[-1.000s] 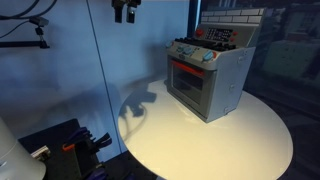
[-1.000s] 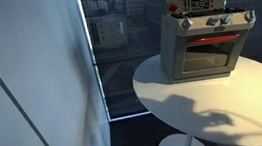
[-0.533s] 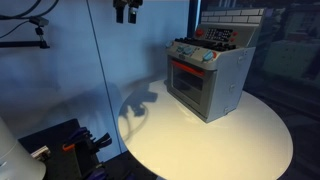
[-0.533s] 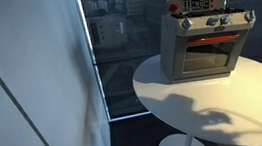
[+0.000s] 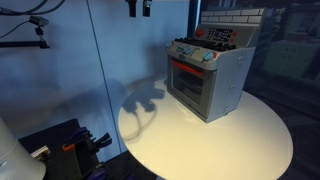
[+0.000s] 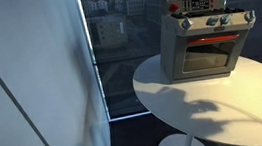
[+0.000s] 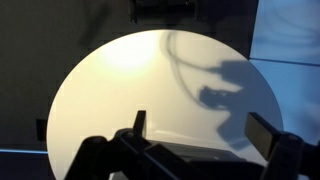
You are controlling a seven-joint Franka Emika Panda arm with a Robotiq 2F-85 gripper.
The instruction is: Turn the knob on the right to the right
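A grey toy oven (image 5: 208,80) with a red-handled door stands at the far side of a round white table (image 5: 230,140); it shows in both exterior views (image 6: 203,46). A row of knobs runs along its front panel; the rightmost knob (image 5: 208,57) (image 6: 248,15) is about as big as the others and easy to make out. My gripper (image 5: 138,8) hangs high above the table's edge, well away from the oven. In the wrist view the gripper (image 7: 202,128) is open and empty, looking down on the table (image 7: 120,80), with the oven's dark edge (image 7: 165,9) at the bottom.
A glass wall and window stand behind the table (image 6: 117,44). Dark equipment with cables (image 5: 65,145) sits low beside the table. The arm's shadow (image 5: 145,100) falls on the tabletop in front of the oven.
My gripper has shifted towards the oven along the top of an exterior view. Its shadow on the table has moved with it. The oven has not moved.
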